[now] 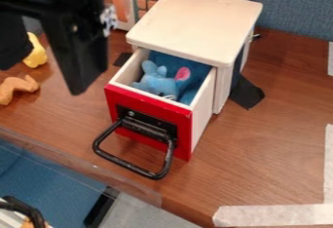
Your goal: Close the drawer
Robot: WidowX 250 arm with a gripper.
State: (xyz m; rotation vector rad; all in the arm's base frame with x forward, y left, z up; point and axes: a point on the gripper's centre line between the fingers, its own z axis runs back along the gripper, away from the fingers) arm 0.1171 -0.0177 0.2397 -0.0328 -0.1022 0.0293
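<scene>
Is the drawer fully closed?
No, the drawer stands open, and a blue toy shows inside it.

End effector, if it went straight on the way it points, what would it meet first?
Probably the wooden tabletop, beside the open drawer, though the end effector's height and exact slant are hard to judge.
</scene>
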